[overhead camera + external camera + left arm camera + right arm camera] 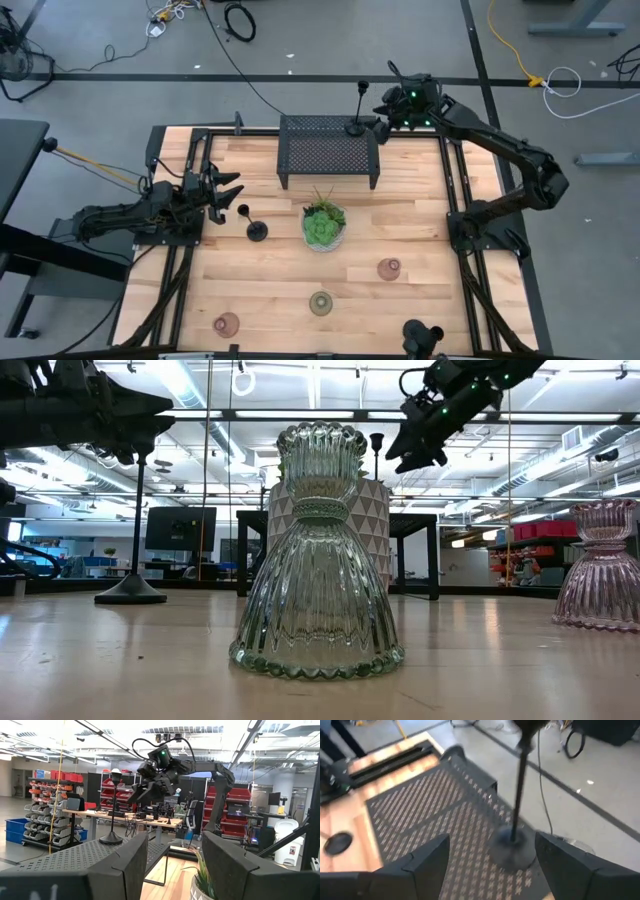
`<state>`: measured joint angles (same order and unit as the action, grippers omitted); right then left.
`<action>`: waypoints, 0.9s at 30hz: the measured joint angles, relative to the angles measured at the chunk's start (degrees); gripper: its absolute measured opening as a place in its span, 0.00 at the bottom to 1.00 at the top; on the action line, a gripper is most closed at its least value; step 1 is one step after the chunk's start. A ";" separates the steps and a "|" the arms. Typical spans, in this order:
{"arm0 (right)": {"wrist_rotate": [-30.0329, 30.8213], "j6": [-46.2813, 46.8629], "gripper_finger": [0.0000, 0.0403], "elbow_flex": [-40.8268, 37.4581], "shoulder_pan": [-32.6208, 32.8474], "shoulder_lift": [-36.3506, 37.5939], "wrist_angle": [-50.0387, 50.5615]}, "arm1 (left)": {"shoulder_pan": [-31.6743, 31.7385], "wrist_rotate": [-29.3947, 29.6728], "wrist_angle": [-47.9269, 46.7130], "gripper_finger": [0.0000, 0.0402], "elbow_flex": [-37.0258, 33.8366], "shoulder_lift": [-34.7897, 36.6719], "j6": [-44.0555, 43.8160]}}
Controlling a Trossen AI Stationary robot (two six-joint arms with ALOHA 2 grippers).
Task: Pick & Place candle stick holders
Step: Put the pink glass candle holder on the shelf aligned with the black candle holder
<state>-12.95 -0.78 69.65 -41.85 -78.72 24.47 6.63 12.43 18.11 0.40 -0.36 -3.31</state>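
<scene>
Nearest: greenish glass cup (pixel 316 560), upright by the middle of the worktop's (pixel 420 200) front edge. Off toward the front-left corner, a pink glass cup (pixel 227 323); farther in and to the right, a second pink cup (pixel 389 268). All 3 stand apart from each other and well apart from both grippers.

Farther back, at the worktop's middle: green plant in a bowl (pixel 324 225). Just left of it, a slim black holder (pixel 256 231), upright on its round base. Near that holder, toward the left edge: left gripper (pixel 232 193), jaws apart, holding nothing, not touching the stem.

Farthest, along the back edge: black mesh rack (pixel 330 150). On its back-right corner, another black holder (pixel 356 127), upright, base flat on the mesh. Right beside it: right gripper (pixel 385 112), jaws wide apart; seen from the wrist, straddles the stem and base with a gap on each side, clamped on nothing.

Step in hand, as a judgement: handling the holder on the rack, either a release there or an approach to grasp; cannot tell which. Next move calls for care around the thin stem: a straight path with no sideways brush, since a top-heavy holder on open mesh looks easy to tip. Likely the left gripper's part: centre on the nearby holder's stem and close squarely.
</scene>
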 joint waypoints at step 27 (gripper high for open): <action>-0.14 11.19 0.73 0.00 16.71 10.59 34.54 | 0.00 -0.02 0.00 0.47 -0.01 0.00 -0.44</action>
<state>-13.09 10.41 69.65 -25.14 -68.13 59.01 6.63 12.40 18.11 0.39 -0.36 -3.75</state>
